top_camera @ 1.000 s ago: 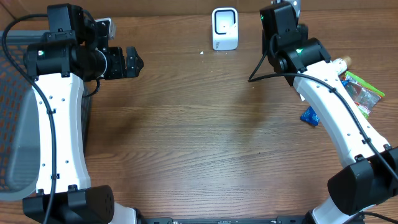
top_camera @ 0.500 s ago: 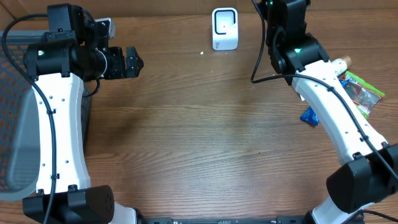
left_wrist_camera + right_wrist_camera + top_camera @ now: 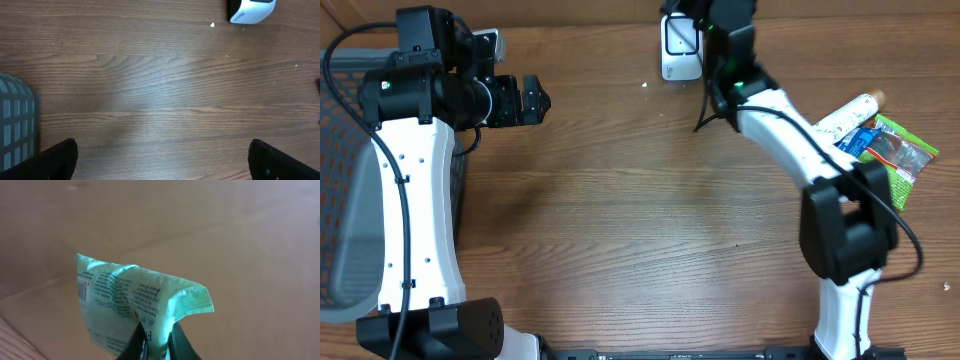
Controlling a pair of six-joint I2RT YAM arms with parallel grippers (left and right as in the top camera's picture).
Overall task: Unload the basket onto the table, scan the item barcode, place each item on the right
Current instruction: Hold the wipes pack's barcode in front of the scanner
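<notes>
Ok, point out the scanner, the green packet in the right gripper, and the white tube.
scanner (image 3: pixel 251 14): left wrist view, on its white body.
green packet (image 3: pixel 125 300): right wrist view, on its printed face.
white tube (image 3: pixel 844 113): overhead view, on the middle of its body.

This looks like a robotics lab bench dressed as a mock shop checkout. 2 white arms with black joints, the left arm (image 3: pixel 415 200) and the right arm (image 3: pixel 790 140), rise from the lower edge of a wood-grain table (image 3: pixel 620 220), with black cables along them. A small white barcode scanner (image 3: pixel 675 62) stands at top centre of the overhead view. Retail goods, a white tube (image 3: pixel 845 112) and a green bag (image 3: pixel 905 150), lie at the right edge, and a grey mesh basket (image 3: pixel 345 230) sits at the left edge. A pale green packet (image 3: pixel 125 300) with printed text fills the right wrist view.
</notes>
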